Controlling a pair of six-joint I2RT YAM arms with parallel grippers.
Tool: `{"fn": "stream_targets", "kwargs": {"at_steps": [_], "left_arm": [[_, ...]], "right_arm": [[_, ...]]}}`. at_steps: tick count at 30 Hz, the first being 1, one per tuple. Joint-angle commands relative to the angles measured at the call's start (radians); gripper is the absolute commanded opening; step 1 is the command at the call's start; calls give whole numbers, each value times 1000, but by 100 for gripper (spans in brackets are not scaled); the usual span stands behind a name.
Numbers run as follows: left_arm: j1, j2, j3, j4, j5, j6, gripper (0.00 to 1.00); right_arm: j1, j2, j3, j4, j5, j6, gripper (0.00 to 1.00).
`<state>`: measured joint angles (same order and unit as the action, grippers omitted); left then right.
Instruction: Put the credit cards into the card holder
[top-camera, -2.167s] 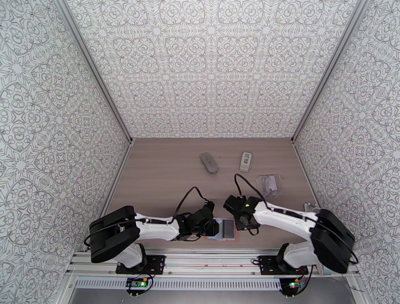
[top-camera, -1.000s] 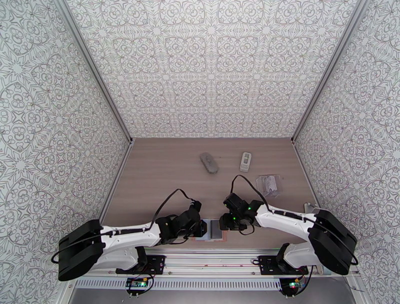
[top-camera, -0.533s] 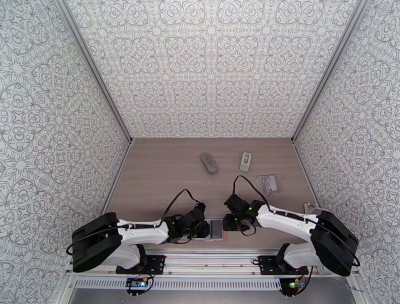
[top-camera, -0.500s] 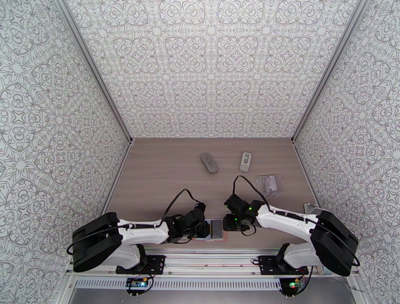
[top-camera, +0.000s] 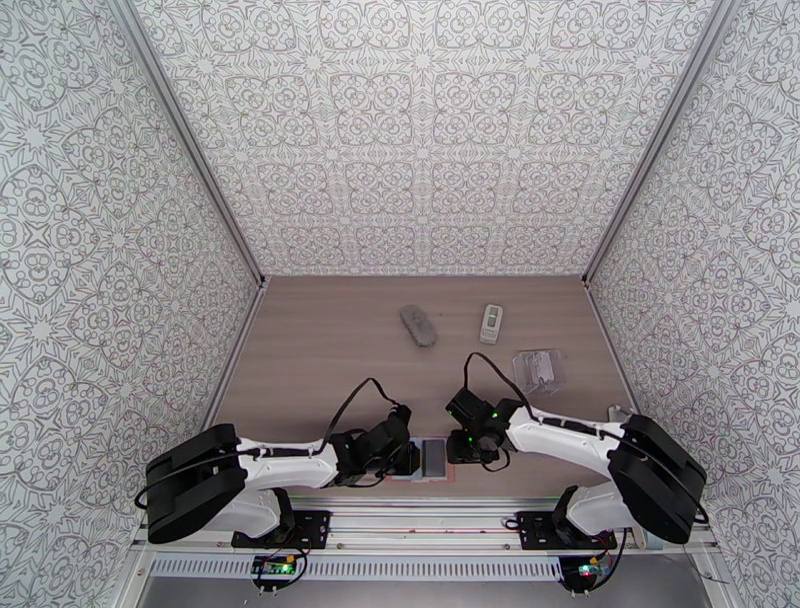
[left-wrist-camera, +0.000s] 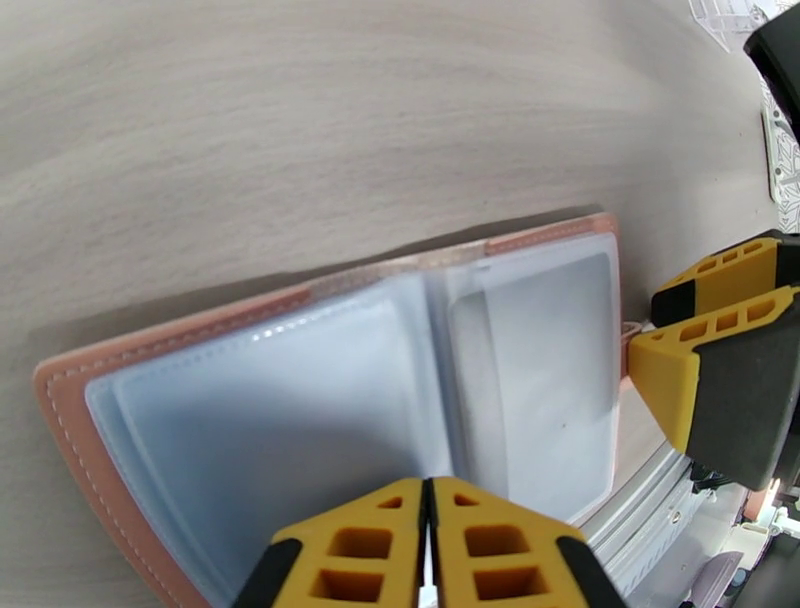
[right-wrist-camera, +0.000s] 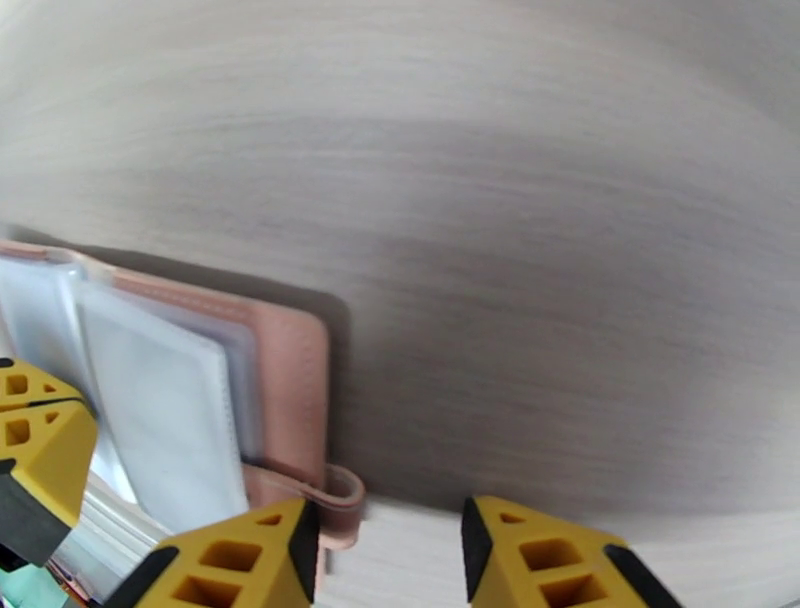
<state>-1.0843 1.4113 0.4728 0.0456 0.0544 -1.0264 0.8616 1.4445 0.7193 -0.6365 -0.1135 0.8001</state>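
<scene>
The pink card holder (top-camera: 432, 458) lies open at the table's near edge, its clear sleeves (left-wrist-camera: 250, 400) facing up. The right-hand sleeve looks greyish but empty. My left gripper (left-wrist-camera: 428, 490) is shut, its yellow fingertips pressed together over the middle of the sleeves; whether they pinch a page I cannot tell. My right gripper (right-wrist-camera: 390, 520) stands open at the holder's right edge (right-wrist-camera: 290, 370), its left finger beside the strap loop (right-wrist-camera: 335, 495). In the top view both grippers (top-camera: 408, 458) (top-camera: 462, 445) flank the holder.
A grey oblong object (top-camera: 420, 325), a small white device (top-camera: 490, 322) and a clear plastic case (top-camera: 538, 368) lie farther back on the wooden table. The metal rail (top-camera: 420, 510) runs right behind the holder's near side. Patterned walls enclose the table.
My left gripper has crept a little to the right onto the holder's sleeves. The right gripper has stayed at the holder's right edge, its jaws a bit narrower.
</scene>
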Motion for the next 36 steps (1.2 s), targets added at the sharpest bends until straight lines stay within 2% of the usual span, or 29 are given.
{"fn": "stream_targets", "kwargs": {"at_steps": [1,9,16,18,21,24,31,36], "left_arm": [[2,16,-17,-37,-25,-18,13],[1,21,-28,-29,-31,-28,13],[2,25,-26,-27,-30,-26,12],[0,25,-28,-25,-30,-28,13],[0,29,-27,-23,-30,-29,12],[0,33,-23,-25,-30,-26,12],[-2,29,-25,-25,-31,-28,12],[-1,34,-23,-25,-31,-28,12]], "right_arm": [[-7,28,30,-113,82,-26,43],[-7,42,52,-184,160,-27,39],[-7,18,37,-153,151,-18,38],[-6,-29,36,-132,139,-17,39],[-6,-100,24,-60,72,-8,50],[-7,-90,12,18,-24,-8,54],[-6,18,-7,45,-45,-10,54],[-6,51,-18,37,-40,-19,47]]}}
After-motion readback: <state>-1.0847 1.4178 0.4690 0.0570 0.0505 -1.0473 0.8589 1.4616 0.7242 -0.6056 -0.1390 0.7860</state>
